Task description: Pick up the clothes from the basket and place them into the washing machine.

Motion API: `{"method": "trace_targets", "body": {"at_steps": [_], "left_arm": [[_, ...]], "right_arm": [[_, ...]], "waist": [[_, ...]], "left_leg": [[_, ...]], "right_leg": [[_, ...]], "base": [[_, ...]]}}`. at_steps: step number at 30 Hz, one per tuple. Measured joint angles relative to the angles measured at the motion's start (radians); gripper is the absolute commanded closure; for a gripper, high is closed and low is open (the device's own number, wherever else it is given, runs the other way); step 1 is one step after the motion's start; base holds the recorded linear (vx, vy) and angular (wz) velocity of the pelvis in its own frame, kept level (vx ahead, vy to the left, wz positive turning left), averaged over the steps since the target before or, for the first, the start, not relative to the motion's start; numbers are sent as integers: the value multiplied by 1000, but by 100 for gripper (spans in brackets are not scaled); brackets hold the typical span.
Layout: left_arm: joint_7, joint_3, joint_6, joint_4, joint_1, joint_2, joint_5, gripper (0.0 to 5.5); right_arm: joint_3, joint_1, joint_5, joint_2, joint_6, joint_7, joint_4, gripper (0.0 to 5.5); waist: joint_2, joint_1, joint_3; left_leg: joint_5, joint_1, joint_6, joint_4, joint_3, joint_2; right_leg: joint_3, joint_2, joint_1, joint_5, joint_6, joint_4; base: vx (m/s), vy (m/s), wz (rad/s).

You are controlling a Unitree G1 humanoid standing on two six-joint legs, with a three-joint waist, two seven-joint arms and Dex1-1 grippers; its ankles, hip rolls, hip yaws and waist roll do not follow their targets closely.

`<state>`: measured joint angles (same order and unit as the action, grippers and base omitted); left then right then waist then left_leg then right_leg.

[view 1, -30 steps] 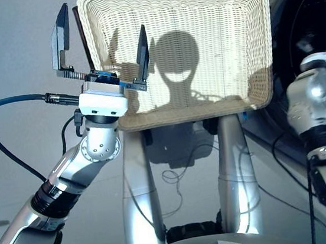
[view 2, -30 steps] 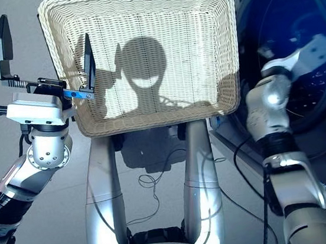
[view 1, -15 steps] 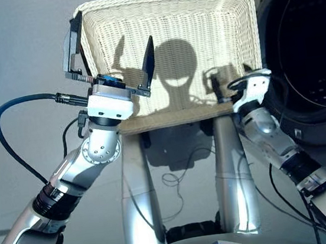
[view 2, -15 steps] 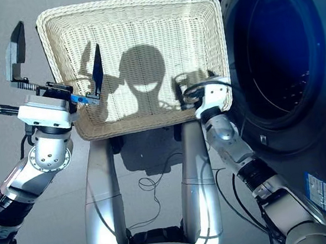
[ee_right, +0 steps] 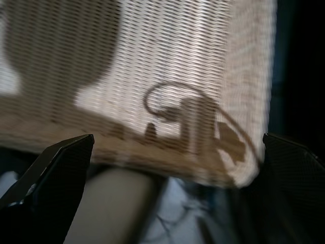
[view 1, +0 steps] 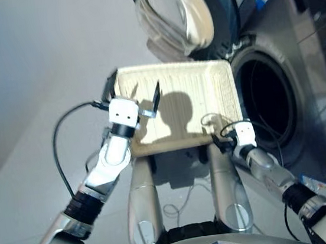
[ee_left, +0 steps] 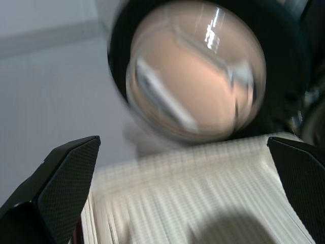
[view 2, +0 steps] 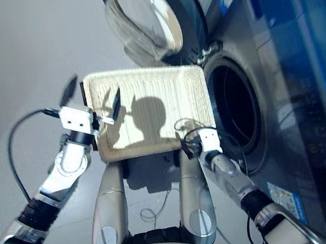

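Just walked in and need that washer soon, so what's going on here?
A humanoid robot stands at the washing machine, whose porthole door is swung open. The cream wicker basket in front of it has no clothes in it. The left gripper is open over the basket's left edge, holding nothing. The right gripper is also open and empty, near the basket's corner beside the drum opening. No garment shows in the dark drum.

cream basket (ee_right: 167,66) corner, spread end effector (ee_right: 167,203)
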<state>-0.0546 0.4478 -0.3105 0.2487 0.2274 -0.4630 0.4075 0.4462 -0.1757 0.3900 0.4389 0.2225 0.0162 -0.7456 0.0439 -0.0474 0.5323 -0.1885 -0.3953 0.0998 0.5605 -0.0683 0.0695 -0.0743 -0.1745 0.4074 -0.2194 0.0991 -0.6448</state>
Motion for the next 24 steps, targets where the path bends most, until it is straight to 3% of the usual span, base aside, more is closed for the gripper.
{"method": "trace_targets", "body": {"at_steps": [5,10,14,18,21,24], "left_arm": [[97,-100,56,251,-90,91,92,0],[105,-221,76,525,-184,140,48,0],[103,-291,82,721,-231,156,-37,0],[119,-297,100,820,-290,162,-99,0],[134,-298,107,889,-309,178,-150,0],[149,-308,119,911,-330,189,-177,0]], "right_arm": [[-74,31,-130,-48,-24,0,-66,0],[-117,102,-132,-108,-43,26,-173,0],[-179,157,-127,-143,-56,42,-319,0],[-220,207,-89,-155,-75,63,-387,0],[-228,229,-88,-157,-89,85,-419,0],[-229,245,-88,-158,-92,115,-418,0]], "waist": [[16,-2,-29],[19,3,-167],[17,5,-292],[14,6,-391],[10,3,-442],[9,4,-462]], "left_leg": [[42,163,-6,-159,0,5],[90,287,-14,-322,20,11],[124,391,-27,-457,44,11],[151,462,-32,-556,69,5],[183,512,-30,-639,77,6],[186,519,-29,-646,73,6]], "right_leg": [[-28,3,-175,44,7,168],[-34,14,-307,110,18,360],[-36,9,-424,171,34,535],[-33,7,-494,218,42,654],[-34,10,-533,242,43,718],[-35,13,-544,248,43,730]], "base": [[153,-5,42],[144,18,-41],[133,17,-79],[31,6,-66],[0,0,0],[0,0,0]]}}
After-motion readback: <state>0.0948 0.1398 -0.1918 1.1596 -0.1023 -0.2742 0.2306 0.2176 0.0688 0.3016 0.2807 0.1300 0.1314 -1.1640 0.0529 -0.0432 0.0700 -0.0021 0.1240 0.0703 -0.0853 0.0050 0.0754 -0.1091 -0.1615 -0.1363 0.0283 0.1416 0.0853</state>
